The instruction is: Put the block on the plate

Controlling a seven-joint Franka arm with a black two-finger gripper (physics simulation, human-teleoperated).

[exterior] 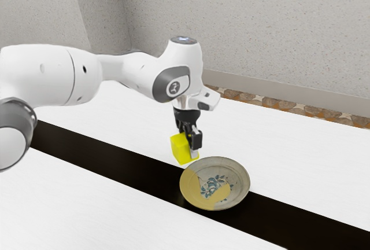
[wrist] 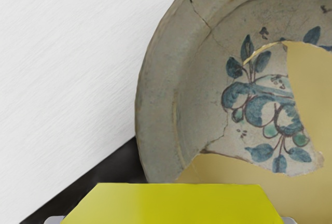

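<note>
Yellow block (wrist: 166, 203), closest to the wrist camera, is clasped from both sides between the jaws of the gripper (exterior: 189, 144) and is held near the plate's rim (exterior: 241, 175).

Rounded white arm (exterior: 49, 75), grey joint cap (exterior: 163, 83), black gripper (exterior: 187, 149), dark side emblem (exterior: 174, 88), perhaps a figure.
</note>
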